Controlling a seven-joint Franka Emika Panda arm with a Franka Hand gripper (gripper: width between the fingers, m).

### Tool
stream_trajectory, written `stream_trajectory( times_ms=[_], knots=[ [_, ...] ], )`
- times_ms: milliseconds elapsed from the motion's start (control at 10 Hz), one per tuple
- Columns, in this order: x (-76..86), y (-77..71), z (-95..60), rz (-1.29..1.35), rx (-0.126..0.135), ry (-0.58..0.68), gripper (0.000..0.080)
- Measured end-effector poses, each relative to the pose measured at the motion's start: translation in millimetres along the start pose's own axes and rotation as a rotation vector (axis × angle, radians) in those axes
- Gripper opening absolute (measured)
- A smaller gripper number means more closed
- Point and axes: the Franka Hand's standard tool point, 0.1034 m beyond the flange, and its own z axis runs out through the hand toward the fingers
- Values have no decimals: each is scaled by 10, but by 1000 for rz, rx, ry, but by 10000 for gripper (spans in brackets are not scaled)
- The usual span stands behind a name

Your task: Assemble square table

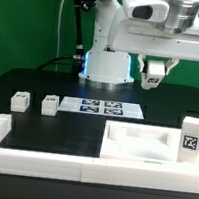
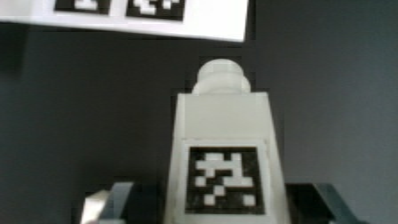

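Note:
My gripper (image 1: 153,80) hangs high above the table at the back right, in front of the arm's base. It is shut on a white table leg (image 2: 226,140) with a rounded tip and a black-and-white tag, seen lengthwise in the wrist view between the grey fingers (image 2: 111,203). The white square slab (image 1: 140,145) lies at the front right. Another tagged leg (image 1: 192,137) stands upright at the slab's right end. Two small legs (image 1: 20,101) (image 1: 50,103) lie on the black table at the exterior view's left.
The marker board (image 1: 98,107) lies flat in the middle, before the arm's base (image 1: 107,63); the marker board (image 2: 151,15) also shows beyond the held leg's tip. A low white border wall (image 1: 40,159) runs along the front and left.

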Motion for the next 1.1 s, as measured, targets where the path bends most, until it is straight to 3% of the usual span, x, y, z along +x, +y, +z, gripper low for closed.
stream_trajectory(
  times_ms=[500, 800, 900, 1100],
  knots=[
    [158, 38, -12, -16, 18, 318, 294],
    [363, 240, -315, -16, 24, 445, 294],
    [417, 234, -363, -16, 22, 506, 294],
    [413, 245, -319, -14, 17, 583, 294]
  ],
)
